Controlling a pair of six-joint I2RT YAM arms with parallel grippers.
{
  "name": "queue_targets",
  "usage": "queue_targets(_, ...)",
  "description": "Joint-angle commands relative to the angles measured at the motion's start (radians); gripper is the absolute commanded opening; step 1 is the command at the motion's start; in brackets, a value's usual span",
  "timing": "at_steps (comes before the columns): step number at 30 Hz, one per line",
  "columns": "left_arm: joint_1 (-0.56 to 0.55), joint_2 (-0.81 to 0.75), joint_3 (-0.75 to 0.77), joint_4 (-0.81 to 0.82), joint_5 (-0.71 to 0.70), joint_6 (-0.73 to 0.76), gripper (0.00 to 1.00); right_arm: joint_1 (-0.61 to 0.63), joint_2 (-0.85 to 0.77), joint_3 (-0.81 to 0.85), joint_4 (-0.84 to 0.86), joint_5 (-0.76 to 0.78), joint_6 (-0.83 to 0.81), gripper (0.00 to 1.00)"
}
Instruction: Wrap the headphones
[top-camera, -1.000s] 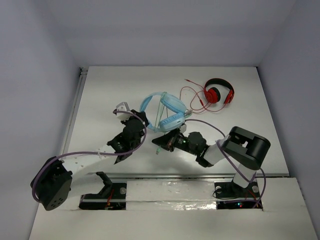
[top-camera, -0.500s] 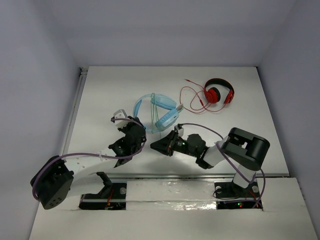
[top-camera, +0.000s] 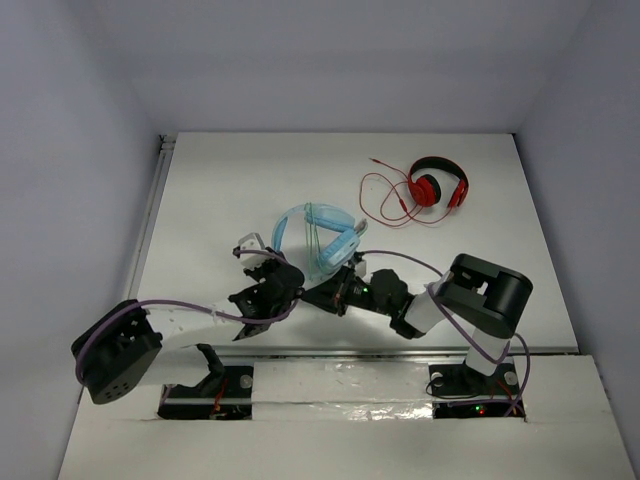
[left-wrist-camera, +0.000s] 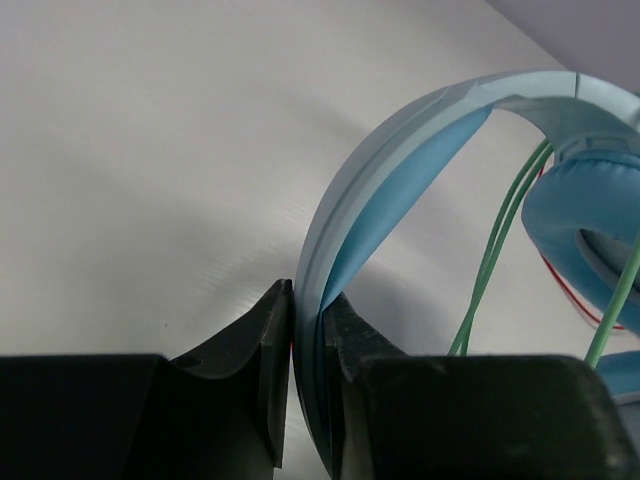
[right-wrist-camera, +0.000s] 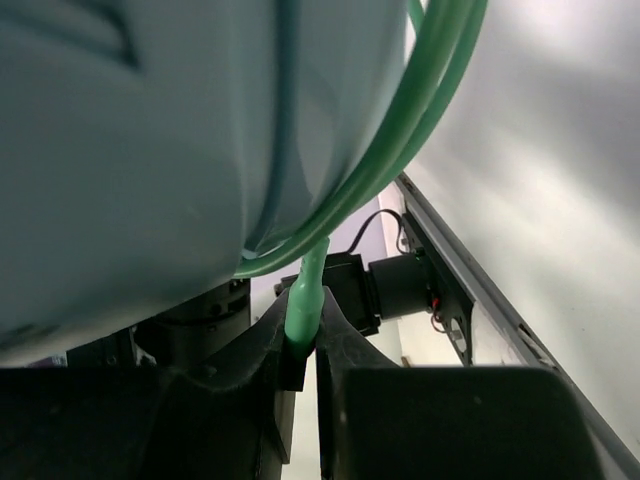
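Observation:
The light blue headphones (top-camera: 322, 238) are held near the table's middle, with the thin green cable (top-camera: 314, 232) looped across the headband and cups. My left gripper (top-camera: 277, 262) is shut on the blue headband (left-wrist-camera: 400, 170), pinched between both fingers in the left wrist view. My right gripper (top-camera: 330, 290) sits just below the cups and is shut on the green cable's plug end (right-wrist-camera: 303, 310). In the right wrist view the pale cup shell (right-wrist-camera: 150, 130) fills the upper left, with the green cable (right-wrist-camera: 420, 110) running over it.
Smaller red-and-black headphones (top-camera: 438, 184) with a red cable (top-camera: 385, 195) lie at the back right. The white table (top-camera: 200, 190) ends at a metal rail (top-camera: 400, 351) near the arm bases. Grey walls stand on the left, the back and the right.
Both grippers and the blue headphones have moved toward the near edge and closer together. The right gripper has moved only a little, still under the cups with the cable plug.

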Motion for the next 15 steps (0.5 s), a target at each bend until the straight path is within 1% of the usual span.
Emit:
queue_targets(1,-0.065,0.038,0.002,-0.01,-0.001,-0.1,0.0,0.01,-0.012,0.059,0.423,0.036,-0.008,0.06)
queue_targets(3,-0.099,0.053,0.004,-0.025,0.003,-0.13,0.0,0.01,-0.017,0.062,0.388,0.055,-0.01,0.14)
queue_targets(4,-0.099,0.07,0.005,-0.028,0.009,-0.134,0.0,0.01,-0.017,0.062,0.376,0.073,-0.011,0.18)
queue_targets(5,-0.099,0.078,0.013,-0.033,0.019,-0.139,0.0,0.01,-0.017,0.06,0.371,0.081,-0.013,0.28)
queue_targets(6,-0.108,0.087,0.018,-0.044,0.038,-0.14,0.0,0.01,-0.015,0.056,0.368,0.088,-0.014,0.33)
queue_targets(7,-0.108,0.101,0.024,-0.05,0.042,-0.143,0.0,0.01,-0.017,0.051,0.365,0.104,-0.013,0.42)
queue_targets(10,-0.117,0.116,0.028,-0.053,0.073,-0.147,0.0,0.01,-0.041,0.019,0.35,0.139,-0.013,0.54)
queue_targets(11,-0.117,0.13,0.036,-0.054,0.082,-0.145,0.0,0.01,-0.05,0.01,0.338,0.148,-0.019,0.61)
queue_targets(12,-0.117,0.141,0.044,-0.076,0.099,-0.145,0.0,0.01,-0.066,-0.001,0.306,0.154,-0.023,0.63)
queue_targets(15,-0.117,0.173,0.056,-0.088,0.136,-0.162,0.0,0.01,-0.126,-0.058,0.261,0.202,-0.045,0.64)
